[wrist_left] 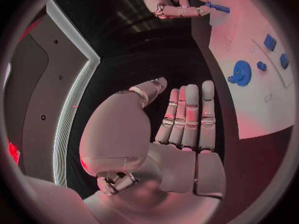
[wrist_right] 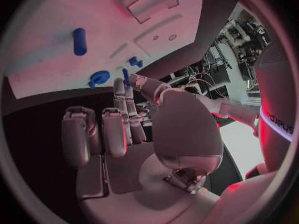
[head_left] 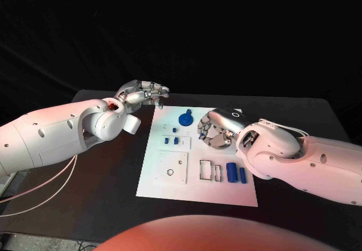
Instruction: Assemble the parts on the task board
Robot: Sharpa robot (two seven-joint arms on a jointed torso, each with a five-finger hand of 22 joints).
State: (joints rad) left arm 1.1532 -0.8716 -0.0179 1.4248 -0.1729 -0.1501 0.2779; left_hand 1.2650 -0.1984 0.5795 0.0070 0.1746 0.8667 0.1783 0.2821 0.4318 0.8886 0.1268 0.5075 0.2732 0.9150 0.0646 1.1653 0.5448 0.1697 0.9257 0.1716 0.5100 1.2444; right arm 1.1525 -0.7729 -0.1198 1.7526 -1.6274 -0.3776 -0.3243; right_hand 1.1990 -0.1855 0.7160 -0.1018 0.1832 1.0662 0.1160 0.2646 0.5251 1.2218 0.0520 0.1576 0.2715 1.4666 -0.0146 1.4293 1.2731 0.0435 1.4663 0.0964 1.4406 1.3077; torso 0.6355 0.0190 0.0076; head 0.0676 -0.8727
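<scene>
A white rectangular task board lies flat in the middle of the black counter, its long side running away from the robot. Near its far end sits a round blue toothed gear, and just nearer than that a few small blue blocks stand in a cluster. Toward the near right part of the board two upright-looking blue cylinders lie side by side next to a pair of rectangular cut-outs, while a square recessed panel with a small round hole takes up the near left part. The left hand, silver and many-fingered, hovers off the board's far left corner, above the counter; the left wrist view shows its fingers stretched out straight and side by side with the thumb set apart, and nothing in its grasp. The right hand hangs over the right half of the board, just right of the gear and the small blocks; in the right wrist view its fingers are partly curled, and a slim blue part shows at their tips, though I cannot tell whether the hand pinches it or it merely lies beyond them on the board.
</scene>
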